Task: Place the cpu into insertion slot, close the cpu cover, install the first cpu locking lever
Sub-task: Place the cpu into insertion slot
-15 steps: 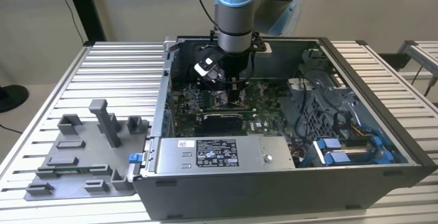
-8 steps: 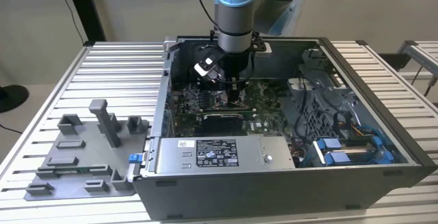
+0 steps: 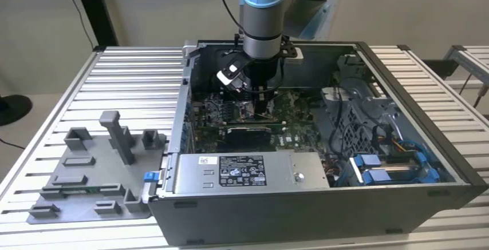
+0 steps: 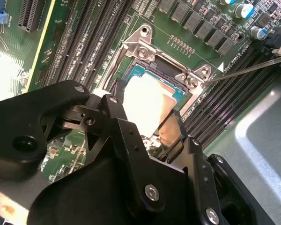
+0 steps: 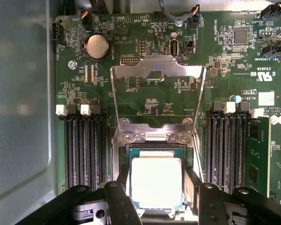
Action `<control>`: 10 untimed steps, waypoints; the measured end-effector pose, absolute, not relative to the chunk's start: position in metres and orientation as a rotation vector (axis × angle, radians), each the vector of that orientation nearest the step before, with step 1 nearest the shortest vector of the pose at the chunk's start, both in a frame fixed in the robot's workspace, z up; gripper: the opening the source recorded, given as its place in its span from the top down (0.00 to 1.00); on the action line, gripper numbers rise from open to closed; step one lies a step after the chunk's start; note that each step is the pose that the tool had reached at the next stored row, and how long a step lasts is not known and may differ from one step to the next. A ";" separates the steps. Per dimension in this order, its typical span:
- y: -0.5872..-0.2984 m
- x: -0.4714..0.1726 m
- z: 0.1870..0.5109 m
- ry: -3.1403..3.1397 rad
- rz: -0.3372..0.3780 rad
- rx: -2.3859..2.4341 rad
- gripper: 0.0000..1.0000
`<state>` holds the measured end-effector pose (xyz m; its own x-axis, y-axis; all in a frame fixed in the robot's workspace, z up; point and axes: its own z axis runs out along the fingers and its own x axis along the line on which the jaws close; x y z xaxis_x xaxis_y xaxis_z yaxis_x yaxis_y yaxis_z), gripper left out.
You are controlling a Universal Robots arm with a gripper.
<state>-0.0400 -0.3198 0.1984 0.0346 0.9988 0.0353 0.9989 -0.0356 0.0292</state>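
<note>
The cpu (image 5: 155,171), a small thin square chip with a bright silvery face, lies flat inside the insertion slot (image 4: 147,50), the square socket with a silvery metal rim on the green circuit board (image 5: 225,61). It appears level with the slot's frame and seated.

The black gripper (image 5: 157,191) hangs directly over the chip. Its jaws are set narrow against two opposite edges, so it appears to be holding the cpu; the chip sits squarely between them, not off to either side.

On the far side of the socket from the gripper, the cpu cover (image 5: 126,70), a thin silvery frame plate with a square opening, stands swung open on its hinge edge, clear of the chip. Long black memory slots (image 5: 84,150) flank the socket. In the exterior view the arm reaches down into the open grey computer case (image 3: 306,215).
</note>
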 end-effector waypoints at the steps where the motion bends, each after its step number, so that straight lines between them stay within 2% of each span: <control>1: -0.320 -0.040 0.198 -2.179 -0.072 -2.257 1.00; 9: -0.320 -0.040 0.198 -2.179 -0.072 -2.257 1.00; 10: -0.320 -0.040 0.198 -2.179 -0.072 -2.257 0.00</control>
